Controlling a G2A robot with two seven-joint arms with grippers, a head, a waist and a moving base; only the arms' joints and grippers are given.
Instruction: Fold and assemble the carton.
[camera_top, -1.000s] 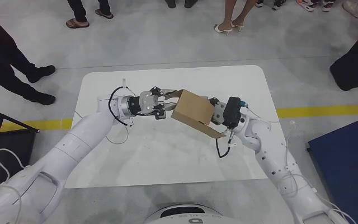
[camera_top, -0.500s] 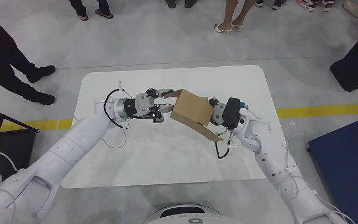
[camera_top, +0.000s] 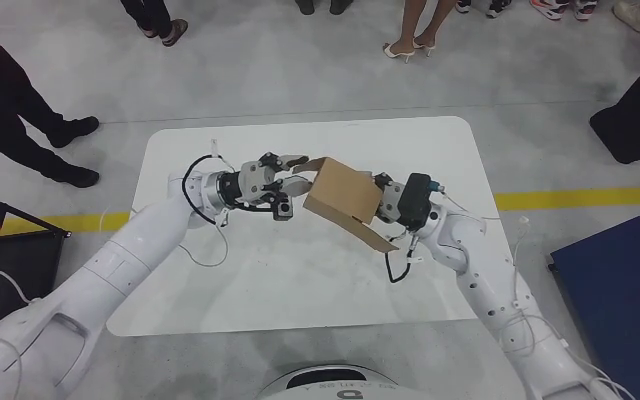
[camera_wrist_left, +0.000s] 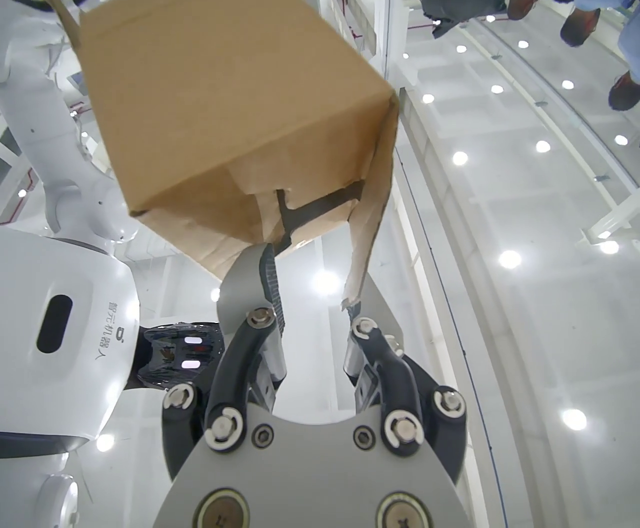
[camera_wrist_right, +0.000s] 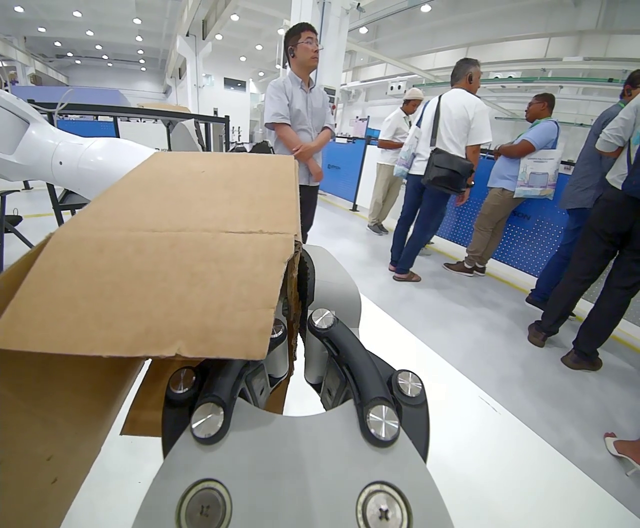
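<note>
- My right tool (camera_top: 383, 203) is pinching the carton (camera_top: 345, 192) wall at its 3 o'clock end, holding it above the surface (camera_top: 300, 290).
- My left tool (camera_top: 291, 184), spread, is hovering at its open 9 o'clock end.

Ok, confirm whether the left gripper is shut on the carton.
No, the left gripper stands open at the loose flaps of the carton.

The scene is lit brightly and evenly from above by rows of round ceiling lamps (camera_wrist_left: 509, 258), which are blown out to white discs in the left wrist view. Shadows on the white table (camera_top: 330, 280) are kept soft and faint. The carton (camera_wrist_left: 225, 100) is shaded on its folded end (the broad face is well lit). Straight lines are bowed toward the wrist views' edges.
</note>
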